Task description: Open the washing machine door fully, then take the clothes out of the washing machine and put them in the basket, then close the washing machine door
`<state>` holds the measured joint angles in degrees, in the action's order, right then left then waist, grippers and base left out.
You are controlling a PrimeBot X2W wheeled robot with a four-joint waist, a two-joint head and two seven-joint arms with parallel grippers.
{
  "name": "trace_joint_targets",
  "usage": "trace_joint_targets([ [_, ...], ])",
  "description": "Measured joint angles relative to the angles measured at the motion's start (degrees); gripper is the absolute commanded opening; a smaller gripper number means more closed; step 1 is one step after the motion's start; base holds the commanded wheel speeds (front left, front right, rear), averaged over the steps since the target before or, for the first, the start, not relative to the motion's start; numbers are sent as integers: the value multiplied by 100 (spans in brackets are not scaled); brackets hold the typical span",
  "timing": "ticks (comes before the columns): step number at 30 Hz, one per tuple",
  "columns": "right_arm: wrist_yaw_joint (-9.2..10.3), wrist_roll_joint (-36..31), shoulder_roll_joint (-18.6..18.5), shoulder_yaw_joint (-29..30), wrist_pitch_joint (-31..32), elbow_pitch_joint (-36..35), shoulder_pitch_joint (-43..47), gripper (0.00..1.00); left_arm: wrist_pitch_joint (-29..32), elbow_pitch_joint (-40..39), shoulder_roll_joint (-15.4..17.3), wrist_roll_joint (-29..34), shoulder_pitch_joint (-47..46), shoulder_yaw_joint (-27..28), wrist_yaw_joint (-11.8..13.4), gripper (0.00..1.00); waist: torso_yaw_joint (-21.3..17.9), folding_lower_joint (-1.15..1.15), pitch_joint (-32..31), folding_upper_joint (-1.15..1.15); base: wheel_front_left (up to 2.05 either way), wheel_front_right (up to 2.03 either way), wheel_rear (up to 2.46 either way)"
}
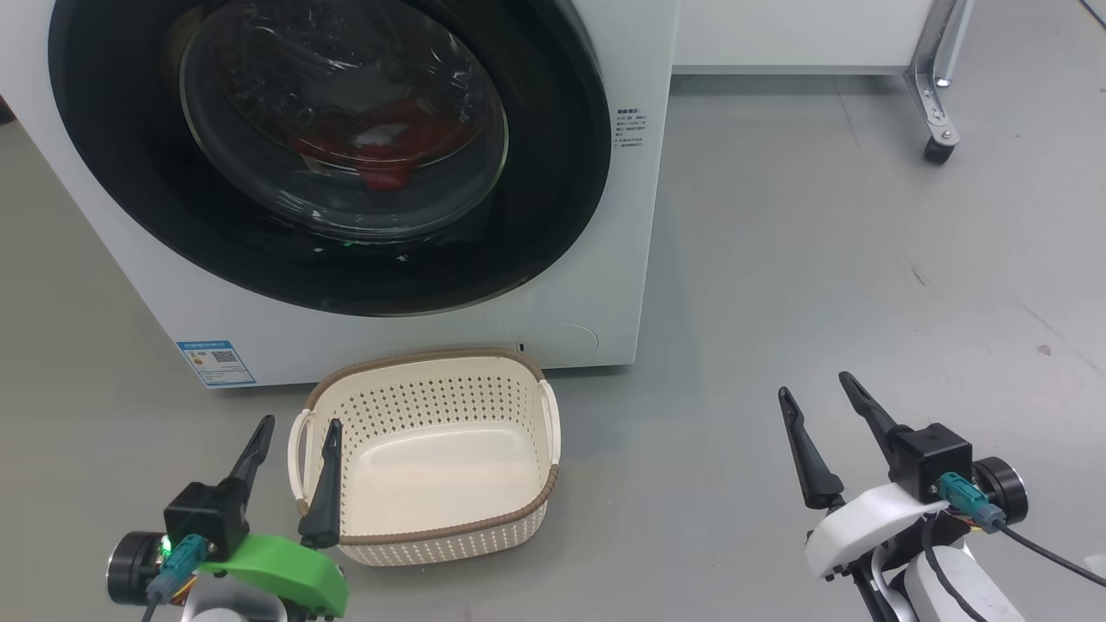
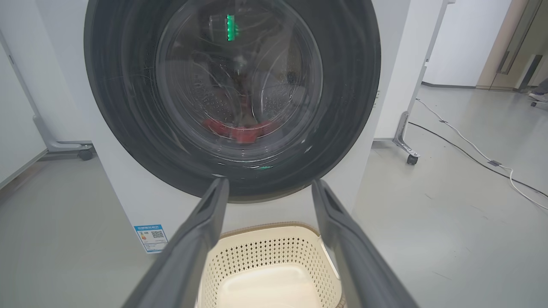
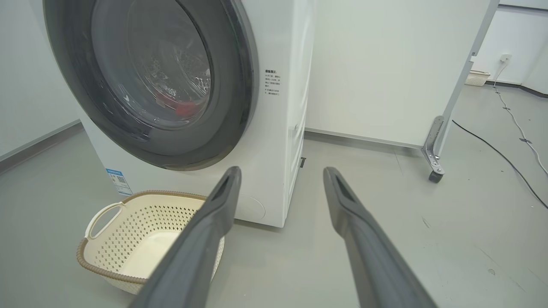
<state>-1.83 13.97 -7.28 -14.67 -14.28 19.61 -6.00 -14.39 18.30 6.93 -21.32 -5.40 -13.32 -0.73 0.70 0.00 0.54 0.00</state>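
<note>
The washing machine [image 1: 415, 337] is one white, boxy front-loader on a smooth grey floor [image 1: 821, 259]. Its single round door [image 1: 341, 112] is shut, with a wide glossy black rim around a bulging clear glass bowl. This door stands between both claws and the clothes [image 1: 380, 151], which show through the glass as a crumpled red heap low in the drum. How many pieces there are cannot be told.

One basket [image 1: 449, 406] sits on the floor just in front of the machine, below the door. It is cream plastic with rounded corners, rows of small holes, a brown woven-look rim and two white loop handles, and nothing lies in it.

The left claw [image 1: 300, 422] hangs at the basket's left handle, its two long dark fingers spread wide and holding nothing. The right claw [image 1: 814, 384] is well off to the right over bare floor, likewise wide and empty.

The front of the machine carries a blue label [image 1: 216, 363] low on the left, a small block of print [image 1: 631, 130] beside the door and a round hatch [image 1: 566, 339] low on the right. Behind the machine stands a white panel on a metal leg with a black caster [image 1: 937, 151]. Two cables [image 3: 505, 158], one black and one white, trail across the floor to the right.
</note>
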Motion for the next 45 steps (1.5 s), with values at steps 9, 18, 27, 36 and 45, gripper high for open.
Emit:
trace_joint_targets([
  [9, 57, 4, 32, 213, 0, 36, -1, 100, -4, 212, -47, -33, -43, 27, 47, 100, 20, 0, -5, 0, 0, 0, 0],
  [18, 96, 12, 147, 302, 0, 65, -1, 100, -4, 321, -55, -33, -57, 43, 48, 100, 28, 0, -10, 0, 0, 0, 0],
  [27, 71, 9, 155, 305, -1, 126, 1, 100, -4, 369, -57, -33, -121, 46, 48, 100, 35, 0, -16, 0, 0, 0, 0],
  [36, 19, 0, 177, 347, -1, 162, 1, 45, -4, 445, -63, -33, -165, 53, 48, 100, 41, 0, -17, 0, 0, 0, 0],
  [45, -32, 0, 193, 398, -1, 200, 1, 0, -4, 503, -64, -26, -168, 53, 48, 100, 40, 0, -17, 0, 0, 0, 0],
])
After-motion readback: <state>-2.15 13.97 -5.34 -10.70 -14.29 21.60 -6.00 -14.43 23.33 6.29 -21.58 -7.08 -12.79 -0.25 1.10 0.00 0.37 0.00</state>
